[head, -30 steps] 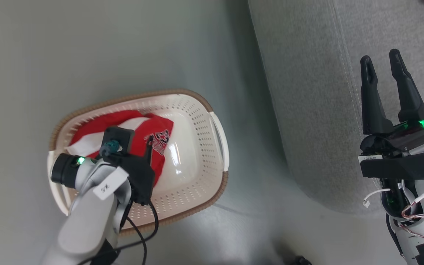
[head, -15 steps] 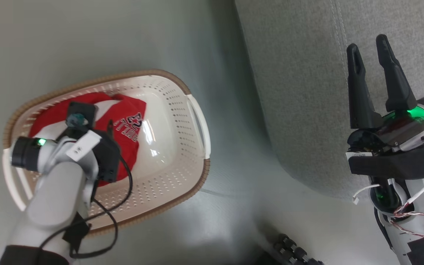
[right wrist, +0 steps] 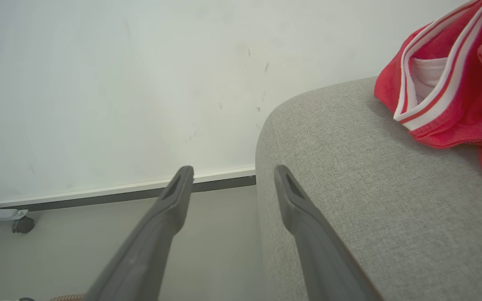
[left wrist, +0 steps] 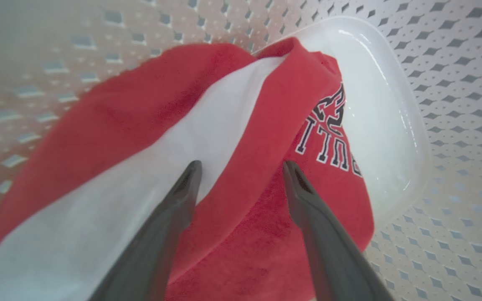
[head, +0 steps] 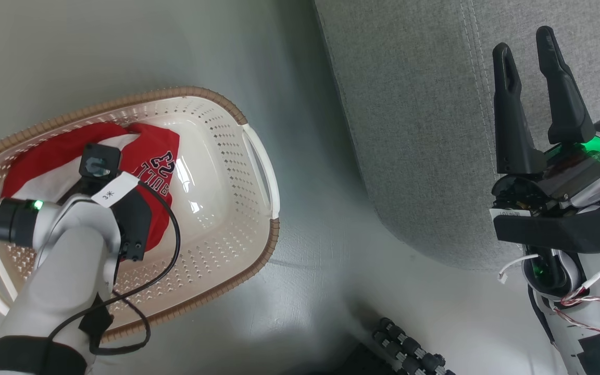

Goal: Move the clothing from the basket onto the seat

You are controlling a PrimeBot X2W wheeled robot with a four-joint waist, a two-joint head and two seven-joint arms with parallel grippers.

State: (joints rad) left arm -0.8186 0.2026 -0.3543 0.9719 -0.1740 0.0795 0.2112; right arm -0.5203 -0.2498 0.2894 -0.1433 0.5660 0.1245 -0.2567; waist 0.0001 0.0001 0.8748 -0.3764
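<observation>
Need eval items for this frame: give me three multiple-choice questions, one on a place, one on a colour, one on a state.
1. Where does the red garment with the printed logo lie?
A. on the sofa
B. in the basket
C. on the floor

2. What colour is the rim of the basket?
A. brown
B. black
C. blue

3. How does the left gripper stand?
A. shut on the garment
B. open over the garment
C. open over the sofa

Answers:
1. B, since the left wrist view shows it lying on the smooth bottom of the basket.
2. A, since a brown woven-look band rings the cream wall in the head view.
3. B, since its jaws stand apart in the left wrist view, with red and white cloth showing between them.
</observation>
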